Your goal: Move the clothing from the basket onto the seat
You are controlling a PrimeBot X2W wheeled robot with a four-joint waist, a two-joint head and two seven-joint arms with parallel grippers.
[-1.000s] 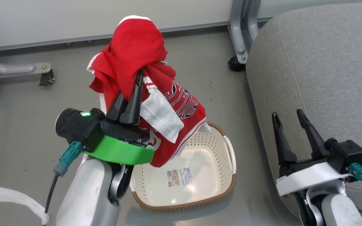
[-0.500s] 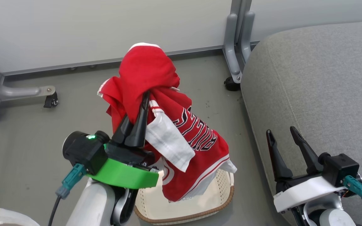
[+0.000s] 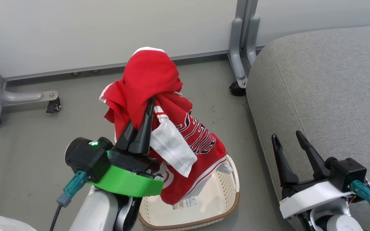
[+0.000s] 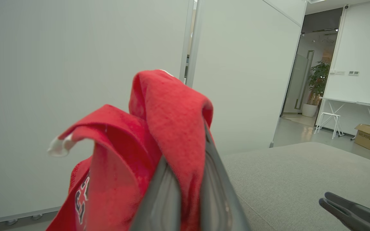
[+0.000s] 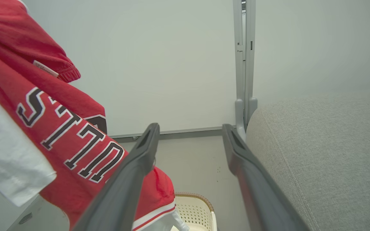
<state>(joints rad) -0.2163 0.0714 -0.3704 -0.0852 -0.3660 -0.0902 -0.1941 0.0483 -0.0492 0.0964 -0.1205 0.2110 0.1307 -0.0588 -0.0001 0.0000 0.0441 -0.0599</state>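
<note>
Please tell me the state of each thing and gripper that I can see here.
left gripper: shut on the clothing.
right gripper: open, holding nothing.
clothing: lifted, bunched, hanging over the basket.
basket: upright on the floor.
seat: no clothing on it yet.

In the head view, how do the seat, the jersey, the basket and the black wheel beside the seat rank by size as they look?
1. seat, cut off by the frame.
2. jersey, held nearer the camera, so it looks bigger.
3. basket, partly hidden behind the jersey.
4. wheel.
</note>
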